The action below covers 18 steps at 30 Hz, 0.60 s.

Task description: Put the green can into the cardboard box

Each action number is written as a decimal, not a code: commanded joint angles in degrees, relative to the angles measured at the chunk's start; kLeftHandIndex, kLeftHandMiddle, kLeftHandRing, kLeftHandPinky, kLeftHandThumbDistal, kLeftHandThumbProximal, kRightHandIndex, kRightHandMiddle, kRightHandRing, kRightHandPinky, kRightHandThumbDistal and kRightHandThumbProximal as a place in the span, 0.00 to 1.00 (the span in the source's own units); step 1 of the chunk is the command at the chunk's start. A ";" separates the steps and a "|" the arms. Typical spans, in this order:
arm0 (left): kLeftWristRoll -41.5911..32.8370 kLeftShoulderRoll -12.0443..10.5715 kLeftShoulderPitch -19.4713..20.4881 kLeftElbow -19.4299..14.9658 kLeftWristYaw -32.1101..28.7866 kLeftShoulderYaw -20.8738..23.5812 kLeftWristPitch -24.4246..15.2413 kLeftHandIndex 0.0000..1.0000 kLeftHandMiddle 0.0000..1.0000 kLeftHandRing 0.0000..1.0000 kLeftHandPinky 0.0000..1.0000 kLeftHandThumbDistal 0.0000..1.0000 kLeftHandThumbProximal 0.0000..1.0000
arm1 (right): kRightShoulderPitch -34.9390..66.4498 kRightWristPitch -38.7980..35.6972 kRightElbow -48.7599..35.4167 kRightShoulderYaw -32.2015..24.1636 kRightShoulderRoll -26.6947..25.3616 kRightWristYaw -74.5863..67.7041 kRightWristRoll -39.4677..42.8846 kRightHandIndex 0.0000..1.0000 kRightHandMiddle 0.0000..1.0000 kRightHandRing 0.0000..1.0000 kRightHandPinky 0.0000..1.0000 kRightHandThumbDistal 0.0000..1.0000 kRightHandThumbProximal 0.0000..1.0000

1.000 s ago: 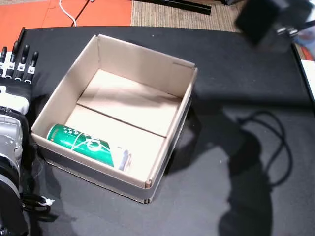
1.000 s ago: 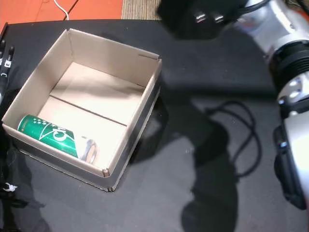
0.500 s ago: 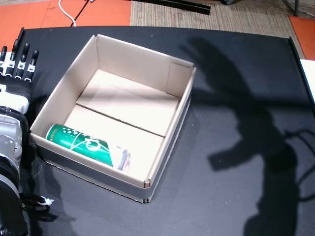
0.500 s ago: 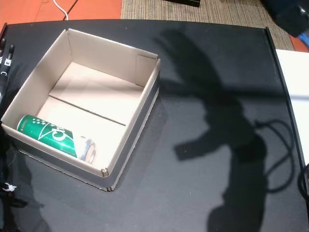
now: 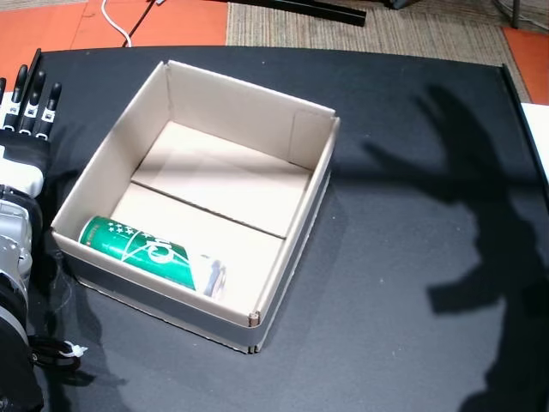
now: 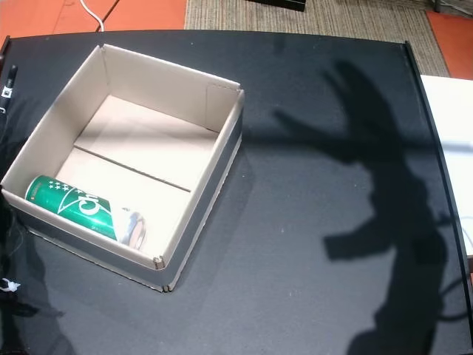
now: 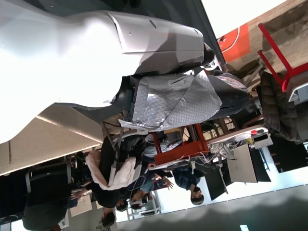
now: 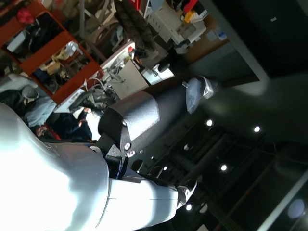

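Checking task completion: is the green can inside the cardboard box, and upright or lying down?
Inside, lying on its side: the green can rests on the floor of the cardboard box, against its near wall.

A black tabletop [image 5: 403, 283] filled most of both head views, crossed by a sharp dark shadow [image 6: 377, 185], and past its far edge lay a woven beige carpet [image 5: 412, 34] beside an orange floor [image 5: 129, 21] with a white cable [image 5: 120, 21] on it. The left wrist view, turned upside down, showed a crowded room with a red-framed rack [image 7: 180, 144], a red chair frame [image 7: 281, 57], desks and several people [image 7: 115, 178]. The right wrist view showed orange shelving [image 8: 43, 53], a cluttered workbench [image 8: 178, 24] and small ceiling spotlights [image 8: 224, 167] in a dark ceiling.
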 commanded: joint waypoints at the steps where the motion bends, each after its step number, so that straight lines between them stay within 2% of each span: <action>1: 0.63 0.52 1.05 0.55 -0.02 -0.22 0.12 0.54 0.52 0.62 0.86 0.00 0.99 | 2.33 -1.32 -1.54 -1.15 -0.75 0.67 1.65 0.88 0.96 1.00 1.00 1.00 0.38; 3: 0.67 0.43 1.01 0.52 0.42 -0.30 -0.15 0.55 0.54 0.63 0.86 0.00 0.98 | 4.74 -2.27 -3.41 -2.19 -1.02 2.97 3.96 0.84 0.97 1.00 1.00 0.99 0.35; 4: 0.78 0.39 0.91 0.52 0.99 -0.43 -0.30 0.54 0.53 0.62 0.86 0.00 0.98 | 6.13 -2.87 -4.56 -2.55 -1.31 3.07 4.13 0.80 0.96 1.00 1.00 0.99 0.39; 6: 0.89 0.33 0.84 0.48 1.54 -0.64 -0.41 0.61 0.60 0.70 0.92 0.00 1.00 | 9.93 -4.57 -7.67 -3.46 -1.44 2.62 3.87 0.82 0.95 1.00 1.00 0.97 0.42; 7: 0.85 0.34 0.87 0.45 1.36 -0.70 -0.36 0.62 0.60 0.69 0.92 0.00 1.00 | 12.89 -5.35 -9.94 -4.01 -1.00 2.06 3.71 0.85 0.95 1.00 1.00 0.97 0.43; 8: 0.81 0.38 0.90 0.42 1.25 -0.75 -0.28 0.59 0.56 0.66 0.90 0.00 1.00 | 16.08 -5.91 -12.38 -4.57 -0.21 1.42 3.52 0.87 0.95 1.00 1.00 0.99 0.42; 9: 0.78 0.41 0.91 0.40 1.23 -0.79 -0.23 0.58 0.55 0.64 0.88 0.00 1.00 | 19.06 -6.07 -14.68 -5.01 0.69 0.97 3.51 0.88 0.96 1.00 1.00 1.00 0.43; 12: 0.67 0.43 0.89 0.35 1.25 -0.82 -0.40 0.57 0.54 0.63 0.87 0.00 0.92 | 28.98 -6.27 -21.04 -4.93 4.32 2.16 6.15 0.95 1.00 1.00 1.00 0.96 0.35; 15: 0.42 0.67 0.84 0.30 0.86 -0.70 -0.25 0.57 0.55 0.62 0.88 0.00 0.89 | 38.26 -6.11 -24.82 -5.00 8.75 1.50 6.28 0.97 1.00 1.00 1.00 0.94 0.39; 17: 0.42 1.03 0.88 0.32 0.65 -0.71 0.09 0.57 0.55 0.63 0.90 0.00 0.90 | 42.59 -7.31 -24.81 -6.50 12.53 -2.11 2.51 0.96 0.99 1.00 1.00 0.96 0.48; 18: 0.38 1.17 0.95 0.32 0.38 -0.68 0.23 0.57 0.54 0.64 0.90 0.00 0.90 | 44.03 -7.75 -24.69 -7.23 13.91 -4.00 0.42 0.96 0.98 1.00 1.00 0.96 0.49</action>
